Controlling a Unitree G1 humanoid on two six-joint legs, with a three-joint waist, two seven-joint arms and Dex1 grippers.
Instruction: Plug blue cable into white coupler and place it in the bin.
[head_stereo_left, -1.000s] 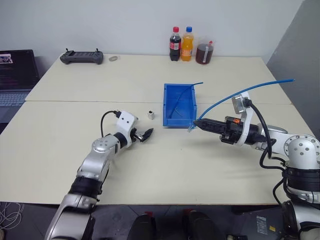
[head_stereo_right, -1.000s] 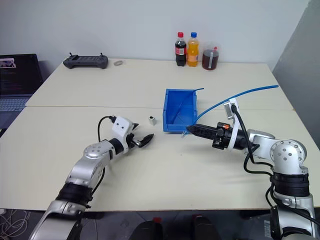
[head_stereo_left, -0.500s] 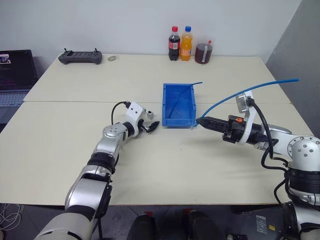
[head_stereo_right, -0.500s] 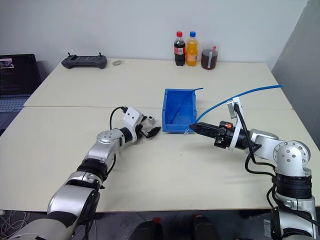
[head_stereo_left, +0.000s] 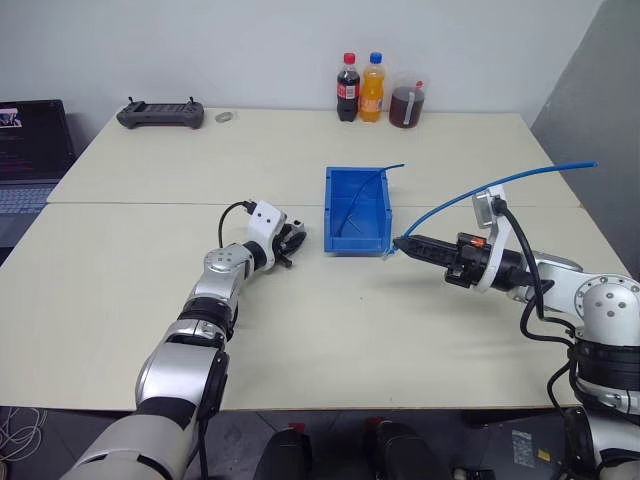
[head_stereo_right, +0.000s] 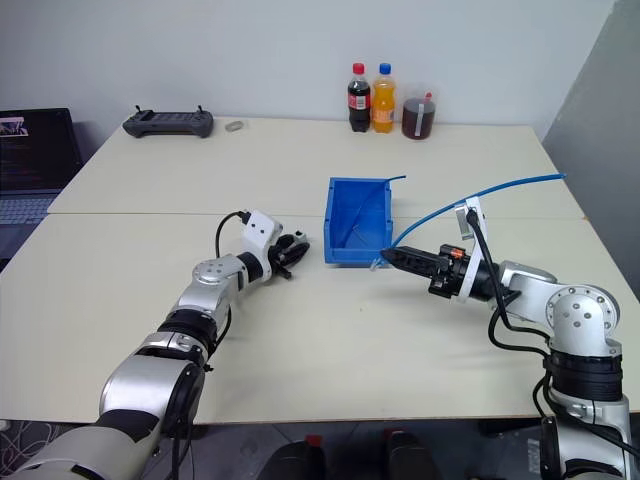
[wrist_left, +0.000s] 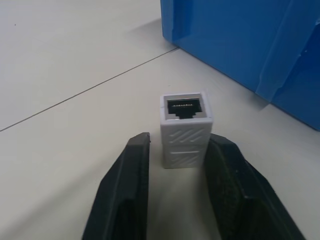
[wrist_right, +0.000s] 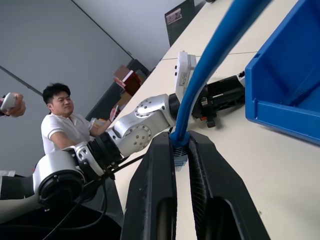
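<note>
Desk (head_stereo_left: 300, 330) first: bin (head_stereo_left: 357, 209) sits mid-frame. Right hand (head_stereo_left: 400, 243), right of centre, pinches the cable (head_stereo_left: 500, 182) (plug end beside the bin). Left hand (wrist_left: 175, 150), fingers flanking the coupler (wrist_left: 186, 129), left of the bin.

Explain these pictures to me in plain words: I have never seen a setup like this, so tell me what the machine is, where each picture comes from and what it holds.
This is a humanoid robot with two arms at a pale table. Two pictures come from cameras on its head, looking down; two come from cameras on its wrists. The left hand has its two black fingers on either side of the white coupler, which stands on the table beside the bin. The right hand is shut on the blue cable near its plug. A second blue cable lies in the bin. Farther back stand bottles, a controller and a laptop.
</note>
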